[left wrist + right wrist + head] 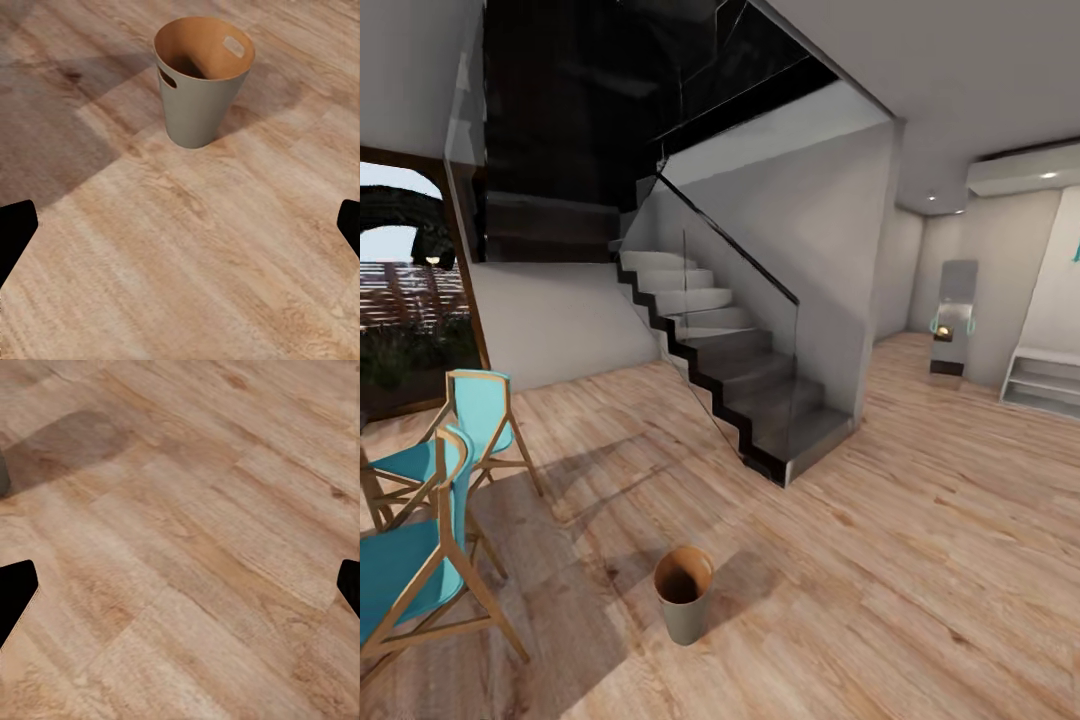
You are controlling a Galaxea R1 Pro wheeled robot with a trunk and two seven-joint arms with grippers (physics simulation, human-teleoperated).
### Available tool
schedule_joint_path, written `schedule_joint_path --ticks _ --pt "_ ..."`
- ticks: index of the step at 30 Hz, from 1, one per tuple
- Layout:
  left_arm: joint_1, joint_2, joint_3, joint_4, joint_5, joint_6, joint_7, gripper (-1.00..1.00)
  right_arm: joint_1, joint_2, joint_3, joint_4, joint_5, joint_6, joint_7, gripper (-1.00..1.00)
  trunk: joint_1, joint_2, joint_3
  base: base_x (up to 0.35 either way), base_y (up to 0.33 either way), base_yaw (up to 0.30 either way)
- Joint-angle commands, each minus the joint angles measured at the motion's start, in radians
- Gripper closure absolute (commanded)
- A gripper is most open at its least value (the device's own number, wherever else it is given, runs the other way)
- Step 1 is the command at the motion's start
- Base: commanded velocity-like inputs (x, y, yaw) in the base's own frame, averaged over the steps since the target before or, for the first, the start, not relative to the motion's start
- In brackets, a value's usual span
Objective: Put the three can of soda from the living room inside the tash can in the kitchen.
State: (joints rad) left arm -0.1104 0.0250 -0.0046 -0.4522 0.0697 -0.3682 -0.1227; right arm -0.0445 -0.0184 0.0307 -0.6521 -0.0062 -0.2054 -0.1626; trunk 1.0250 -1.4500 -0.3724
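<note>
The tash can stands upright on the light wood floor in the lower middle of the head view, pale grey outside and copper-brown inside. In the left wrist view the tash can is ahead of my left gripper, which hangs open above the floor with nothing between its black fingertips. My right gripper is open too, over bare floorboards, with a grey sliver of the bin's base at the picture's edge. The cans of soda are out of view.
Two teal chairs on wooden frames stand at the left. A staircase with a glass railing rises in the middle. A hallway opens at the far right. Wood floor stretches to the right of the bin.
</note>
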Motion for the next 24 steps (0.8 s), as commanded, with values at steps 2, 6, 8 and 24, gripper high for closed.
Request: schedule_joint_path --ticks 2,6,8,24 --pt "0.000 0.000 0.000 0.000 0.000 0.000 0.000 -1.00 0.000 0.000 0.000 0.000 0.000 0.000 0.000 -1.00 0.000 0.000 0.001 0.177 -0.138 0.253" --pt "0.000 0.000 0.000 0.000 0.000 0.000 0.000 -1.00 0.000 0.000 0.000 0.000 0.000 0.000 0.000 -1.00 0.000 0.000 0.004 0.179 -0.140 0.252" --pt "0.000 0.000 0.000 0.000 0.000 0.000 0.000 -1.00 0.000 -0.001 0.000 0.000 -0.001 0.000 0.000 -1.00 0.000 0.000 0.005 0.188 -0.145 0.250" --pt "0.000 0.000 0.000 0.000 -0.002 0.000 0.000 -1.00 0.000 -0.006 0.016 0.000 0.008 -0.001 0.008 -1.00 0.000 0.000 0.011 0.224 -0.155 0.141"
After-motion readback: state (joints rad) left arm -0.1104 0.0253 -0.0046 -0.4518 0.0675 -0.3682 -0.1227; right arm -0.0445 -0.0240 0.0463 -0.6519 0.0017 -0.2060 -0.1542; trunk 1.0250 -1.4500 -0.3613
